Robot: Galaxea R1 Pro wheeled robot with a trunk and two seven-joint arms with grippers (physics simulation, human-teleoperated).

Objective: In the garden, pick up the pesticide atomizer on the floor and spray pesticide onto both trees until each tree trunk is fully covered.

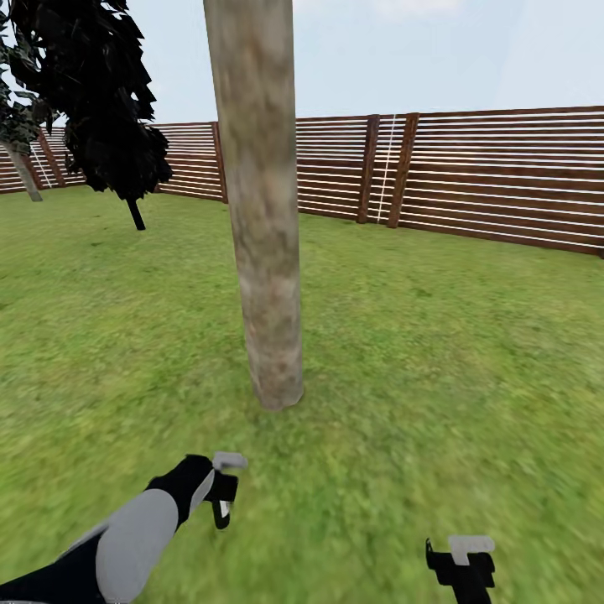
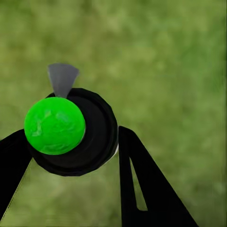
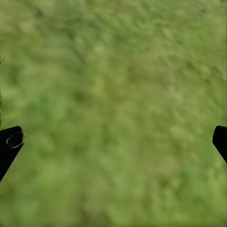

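A thick, mottled grey-tan tree trunk [image 1: 264,235] rises from the lawn straight ahead and runs out of the top of the head view. My left gripper [image 1: 221,493] hangs low over the grass in front of the trunk's foot, shut on the pesticide atomizer [image 1: 225,480]. In the left wrist view the atomizer [image 2: 75,135] is a round black bottle with a bright green top and a grey nozzle, and a black finger [image 2: 142,189] presses on each side. My right gripper [image 1: 461,564] is low at the right, its fingertips [image 3: 10,142] far apart over bare grass. No white specks show.
A brown slatted fence [image 1: 470,172] rings the lawn behind the trunk. A dark narrow cypress [image 1: 101,101] stands at the back left, and a thin leaning grey trunk [image 1: 25,180] is at the far left edge. Open grass [image 1: 453,361] lies all around the tree.
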